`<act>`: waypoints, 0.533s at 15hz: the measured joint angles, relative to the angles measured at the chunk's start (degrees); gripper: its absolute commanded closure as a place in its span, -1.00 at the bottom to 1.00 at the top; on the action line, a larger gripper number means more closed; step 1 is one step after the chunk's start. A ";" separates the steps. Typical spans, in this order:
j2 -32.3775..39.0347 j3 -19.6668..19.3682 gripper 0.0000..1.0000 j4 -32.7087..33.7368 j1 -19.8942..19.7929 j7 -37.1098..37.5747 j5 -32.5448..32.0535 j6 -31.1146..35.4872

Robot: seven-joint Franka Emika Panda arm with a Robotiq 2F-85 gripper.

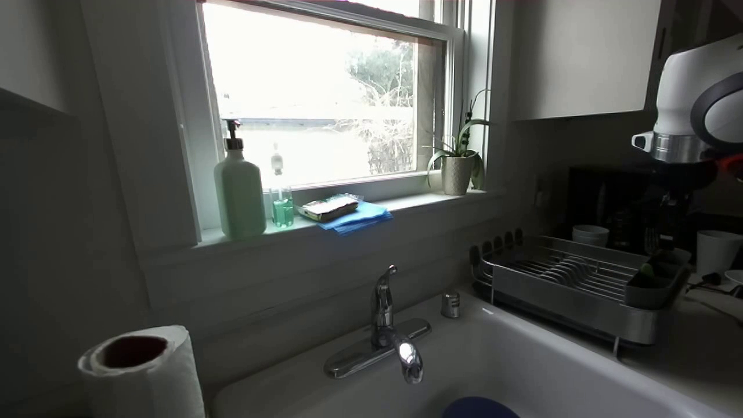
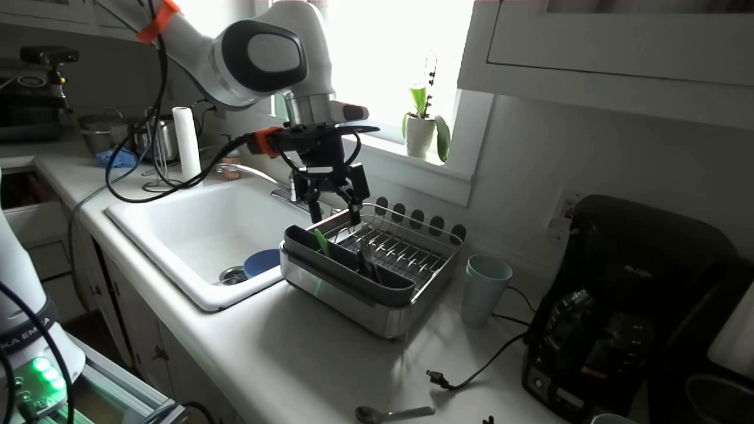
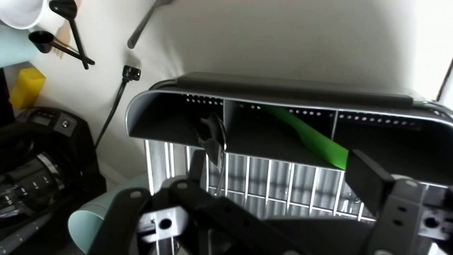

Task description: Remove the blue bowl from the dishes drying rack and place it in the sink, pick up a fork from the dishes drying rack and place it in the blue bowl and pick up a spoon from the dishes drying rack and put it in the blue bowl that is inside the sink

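The blue bowl (image 2: 262,263) sits in the white sink (image 2: 182,227), just beside the drain (image 2: 231,275). We have a dim room with a bright window (image 1: 313,87) and a pale, smooth countertop (image 2: 294,353) that carries the drying rack (image 2: 353,312), a coffee maker (image 2: 624,277) and a metal spoon (image 2: 393,416). The rack is thin silver wire inside a shiny metal band, with a dark grey holder (image 2: 344,275) along one side, split into three compartments; a flat green utensil (image 3: 315,140) leans in the middle one. Over the rack we see the pincer (image 2: 335,215), spread wide with a gap between its fingers; we cannot tell whether one touches the green utensil. In both exterior views we get only part of the bowl, hidden by the sink's edge or cut off below. The shiny cutlery (image 3: 213,145) in the holder includes a fork.
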 measured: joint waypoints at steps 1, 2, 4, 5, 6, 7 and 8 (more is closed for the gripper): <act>0.00 0.01 -1.00 0.00 -0.05 1.31 -0.63 0.00; 0.01 0.05 -1.00 0.00 -0.05 2.66 -1.02 0.10; 0.13 0.07 -1.00 0.00 -0.08 5.48 -1.57 0.81; 0.27 0.06 -0.99 0.00 -0.17 6.49 -1.58 1.37; 0.47 0.02 -0.98 0.00 -0.36 7.42 -1.58 2.27; 0.75 -0.05 -0.97 0.00 -0.62 8.19 -1.60 3.33; 1.11 -0.14 -0.99 0.00 -0.92 8.74 -1.66 4.68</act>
